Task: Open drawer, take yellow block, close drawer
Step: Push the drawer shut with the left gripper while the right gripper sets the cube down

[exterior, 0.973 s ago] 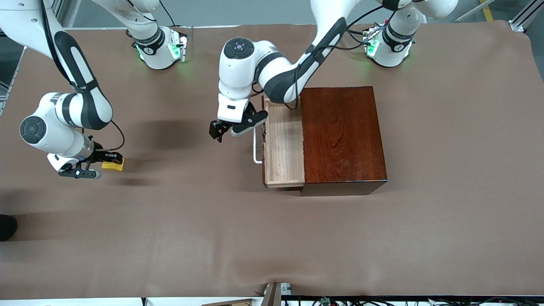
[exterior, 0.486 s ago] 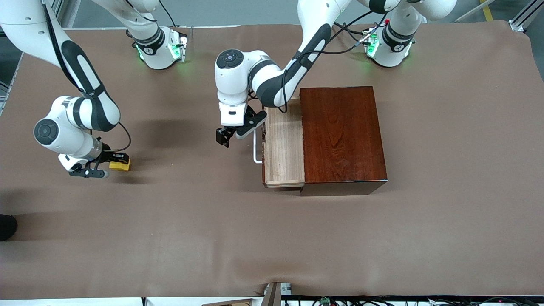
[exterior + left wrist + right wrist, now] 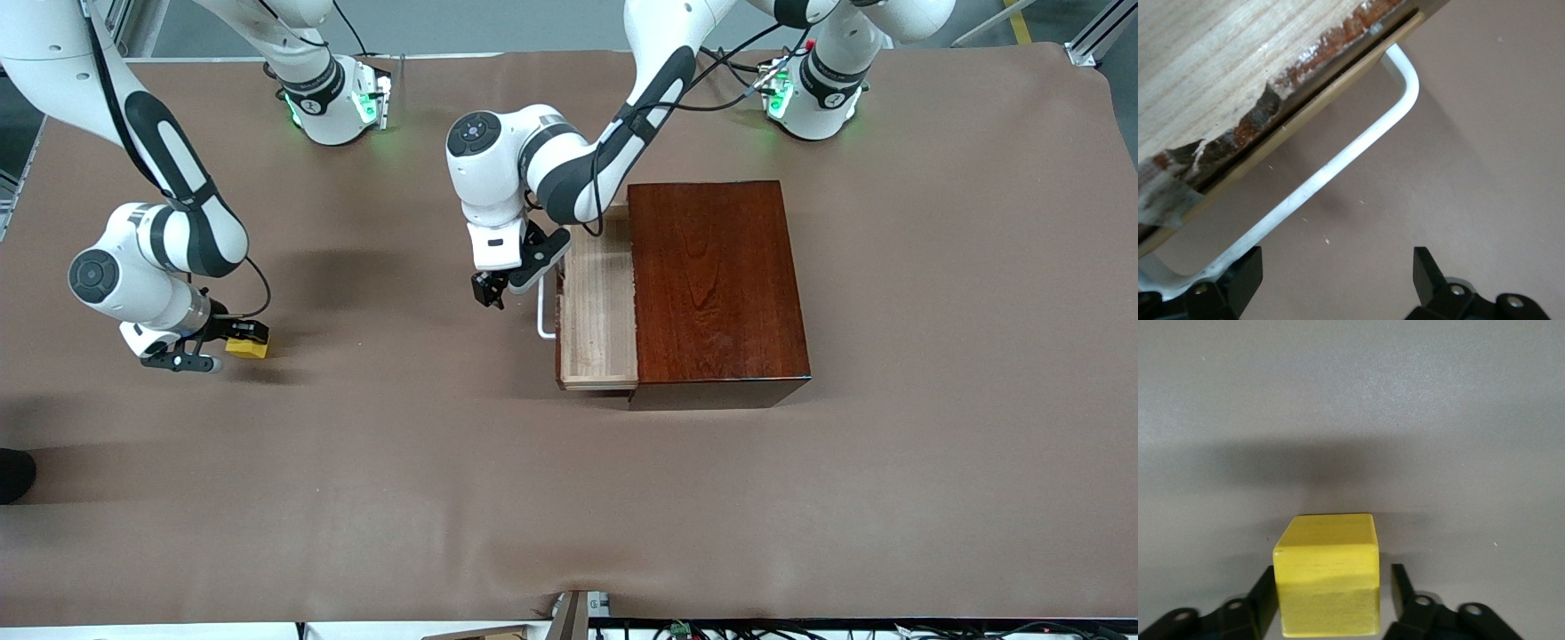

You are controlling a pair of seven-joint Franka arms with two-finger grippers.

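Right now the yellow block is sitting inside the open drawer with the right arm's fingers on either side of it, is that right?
Not quite. The yellow block sits on the table, well toward the right arm's end, not in the open drawer. The right arm's fingers do flank it. The front view shows this.

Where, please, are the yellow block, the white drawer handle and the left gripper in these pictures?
yellow block [image 3: 1328,580]: right wrist view, its front face.
white drawer handle [image 3: 1338,167]: left wrist view, middle of the bar.
left gripper [image 3: 492,293]: front view, midway between its fingertips.
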